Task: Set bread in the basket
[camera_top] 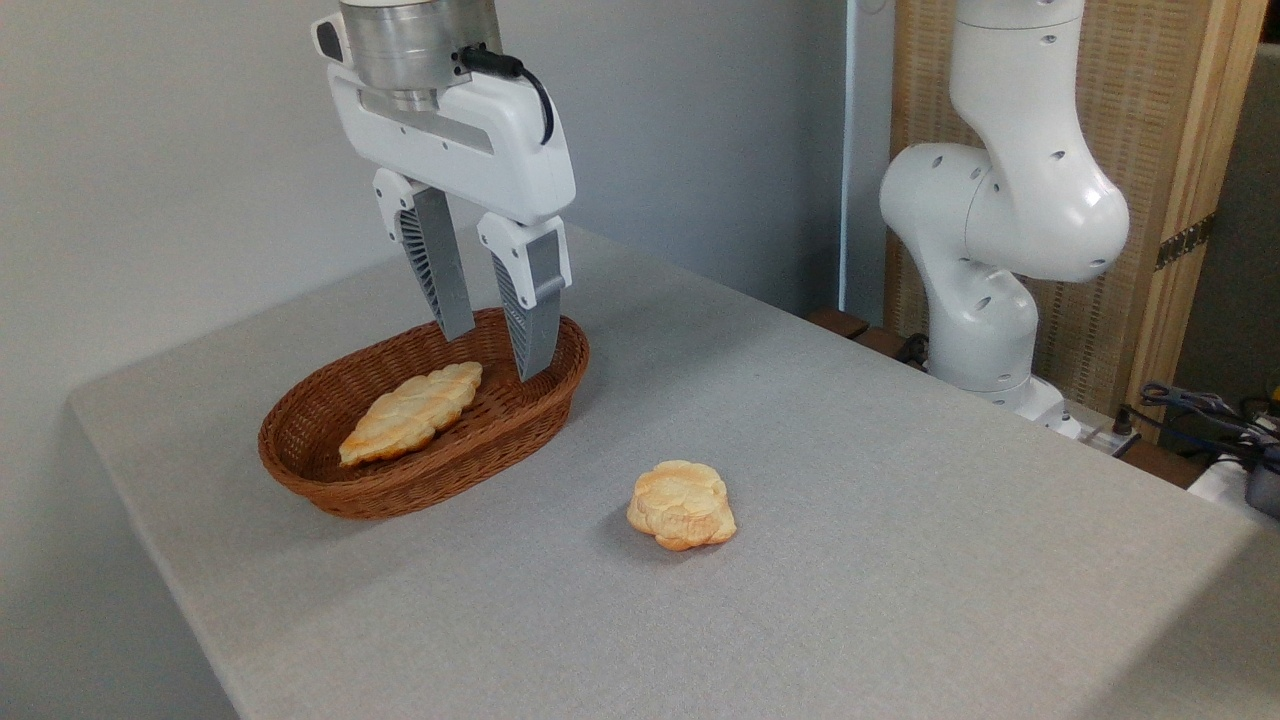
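The single fixed camera looks across a grey cloth-covered worktop [800, 560] from one corner. Toward the left sits the oval wicker basket [330, 490], reddish-brown and shallow. The braided loaf [410, 412] lies inside it, flat on the woven floor, its long axis running from the near-left rim toward the far right, both pointed ends within the rim. Nothing touches it.

Above the basket's right end hangs the tool [495, 352], its two ribbed grey fingers spread apart with open air between them and nothing pinched. The fingertips stand clear above the loaf's far tip, the right one showing in front of the basket's rim. How high they are over the weave cannot be judged closely from this angle.

Well apart from the basket, out on the bare cloth near the middle of the worktop, rests a small round pale bun [682, 505], untouched. The arm's white base and lower joints [1000, 240] stand at the far right edge, in front of a wood-framed panel, with some cables at the right border.

As for progress, the placing looks done: the loaf is in the basket and free of the fingers. What seems left is only for the arm to draw clear of the basket.
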### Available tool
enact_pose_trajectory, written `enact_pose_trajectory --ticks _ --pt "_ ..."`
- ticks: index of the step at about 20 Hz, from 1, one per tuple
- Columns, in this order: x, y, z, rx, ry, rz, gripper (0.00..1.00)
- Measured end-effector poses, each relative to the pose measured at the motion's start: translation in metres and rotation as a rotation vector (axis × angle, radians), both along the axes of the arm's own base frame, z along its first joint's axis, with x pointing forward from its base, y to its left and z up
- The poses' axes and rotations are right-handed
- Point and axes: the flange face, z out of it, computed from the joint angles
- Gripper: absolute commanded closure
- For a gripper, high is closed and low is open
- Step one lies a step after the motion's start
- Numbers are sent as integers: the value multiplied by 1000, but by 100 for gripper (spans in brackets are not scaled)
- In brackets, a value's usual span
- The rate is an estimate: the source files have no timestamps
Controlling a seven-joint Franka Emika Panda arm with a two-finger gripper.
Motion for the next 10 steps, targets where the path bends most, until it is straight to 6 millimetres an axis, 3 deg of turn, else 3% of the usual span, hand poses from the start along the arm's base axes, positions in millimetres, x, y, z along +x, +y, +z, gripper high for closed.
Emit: enact_pose_trajectory --ticks 5,10 --pt "-1 -11 1 0 -2 -19 0" --pt "-1 -8 1 0 -2 -14 0"
